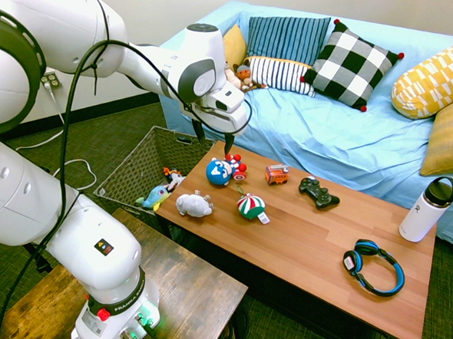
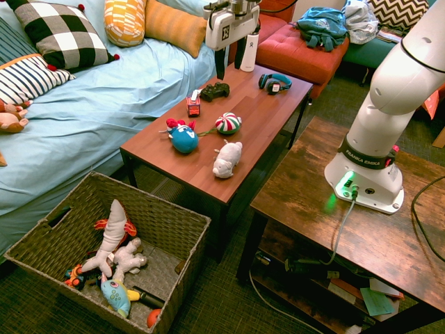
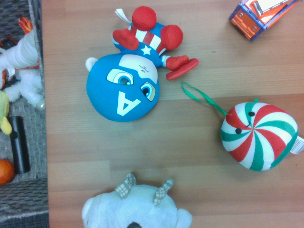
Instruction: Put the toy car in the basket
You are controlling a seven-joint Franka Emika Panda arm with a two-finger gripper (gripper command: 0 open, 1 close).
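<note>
Toy car (image 1: 277,174) sits on the wooden coffee table (image 1: 308,249), between the blue-headed plush (image 1: 220,171) and the black game controller (image 1: 318,192), with the striped ball (image 1: 251,206) and white plush (image 1: 193,204) nearer the table's front edge. Gripper (image 2: 231,61) hangs above the table with fingers apart and nothing between them (not touching any toy). Basket (image 2: 174,229) stands on the floor just off the table's end, already holding several plush toys.
</note>
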